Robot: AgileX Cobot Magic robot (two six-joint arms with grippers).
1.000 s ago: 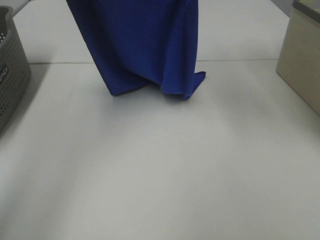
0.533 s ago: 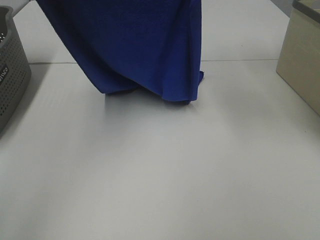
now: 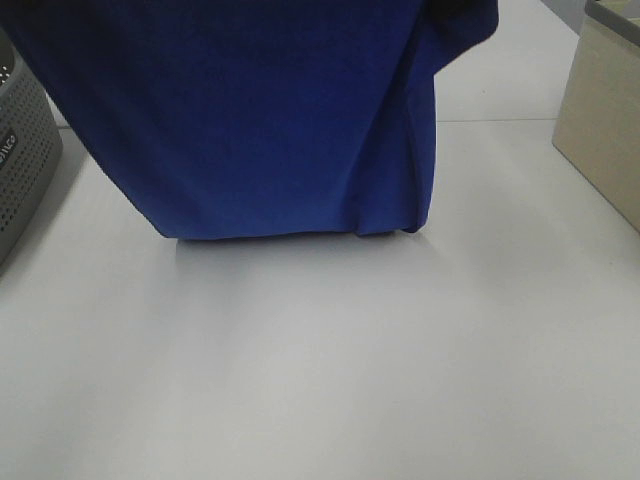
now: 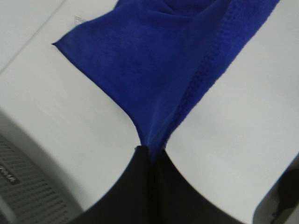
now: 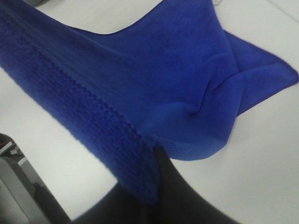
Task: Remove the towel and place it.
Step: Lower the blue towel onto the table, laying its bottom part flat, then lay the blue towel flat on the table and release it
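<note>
A blue towel (image 3: 270, 120) hangs spread wide over the far middle of a white table (image 3: 320, 380), its lower edge at the surface; whether it touches cannot be told. The left gripper (image 4: 150, 156) and the right gripper (image 5: 158, 154) each pinch its stitched edge, fingers clenched. A grey basket (image 3: 25, 150) stands far left, a beige box (image 3: 600, 120) far right.

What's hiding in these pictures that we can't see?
High view: the towel runs off the top edge, cutting off its upper part; it hides the table behind it.
High view: the basket and box are cut by the side edges; insides unseen.
Wrist views: left gripper and right gripper are dark blurs pinching towel; fingertips unclear.
</note>
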